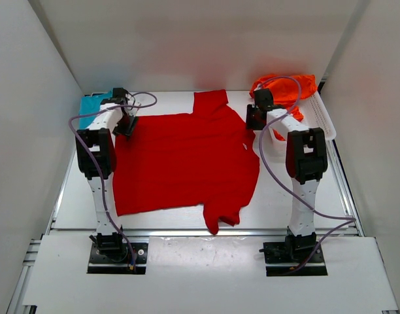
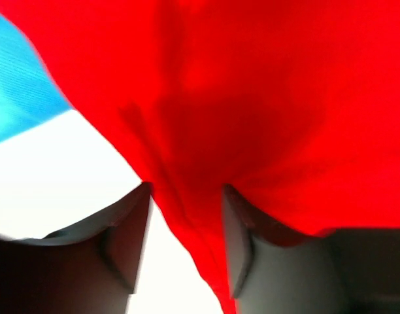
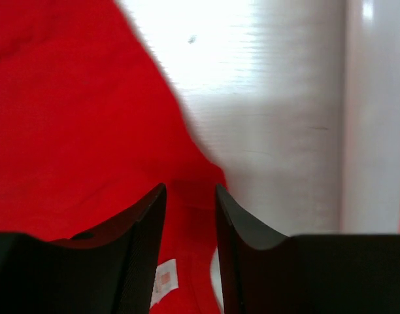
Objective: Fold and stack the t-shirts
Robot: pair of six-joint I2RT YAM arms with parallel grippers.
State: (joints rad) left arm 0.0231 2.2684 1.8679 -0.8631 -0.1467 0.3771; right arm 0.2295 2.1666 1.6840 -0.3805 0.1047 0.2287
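Observation:
The red t-shirt [image 1: 183, 160] lies spread flat on the table, one sleeve at the far edge and one at the near edge. My left gripper [image 1: 126, 125] is at its far left corner. In the left wrist view that gripper [image 2: 185, 196] is open, with the red t-shirt's [image 2: 265, 98] edge running between the fingers. My right gripper [image 1: 254, 120] is at the shirt's far right edge. In the right wrist view it [image 3: 190, 193] is open over the red t-shirt [image 3: 76, 118], near its label. The teal-blue t-shirt [image 1: 92, 103] lies at the far left. The orange t-shirt [image 1: 288, 88] lies in the basket.
A white mesh basket [image 1: 321, 118] stands at the far right, beside my right arm. White walls close in the table on the left, right and far sides. The teal-blue t-shirt [image 2: 17, 85] shows close by in the left wrist view.

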